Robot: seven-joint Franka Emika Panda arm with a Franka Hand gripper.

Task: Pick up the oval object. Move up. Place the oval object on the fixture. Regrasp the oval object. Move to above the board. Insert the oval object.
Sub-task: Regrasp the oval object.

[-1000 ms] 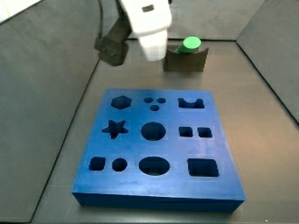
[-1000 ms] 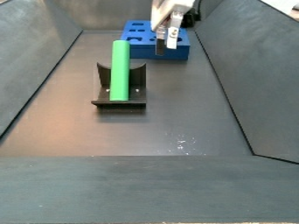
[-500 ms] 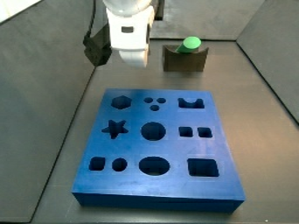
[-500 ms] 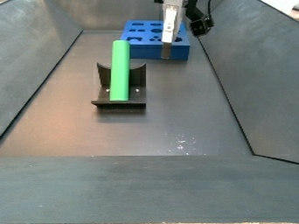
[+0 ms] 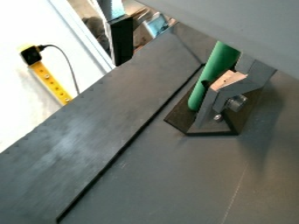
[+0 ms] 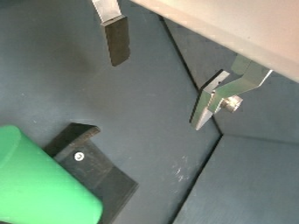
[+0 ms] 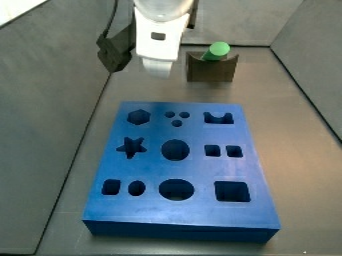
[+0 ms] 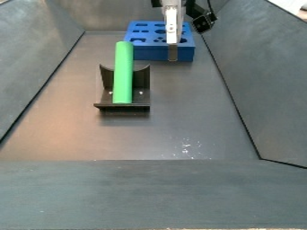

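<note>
Gripper [image 6: 163,74], jaws spread and empty, hangs beside the fixture [image 8: 122,94]. The oval object [image 8: 122,69] resting in its notch looks light, rigid and slippery; grasp mid-length.

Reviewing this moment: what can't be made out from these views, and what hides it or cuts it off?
- Gripper: open and empty in a wrist view; in a side view the arm's body hides its fingertips.
- Oval object: only its end cap shows in one side view; in a wrist view the edge crops it.
- Fixture: its notch is covered by the peg.
- Board: in a side view the arm hides part of it.
</note>
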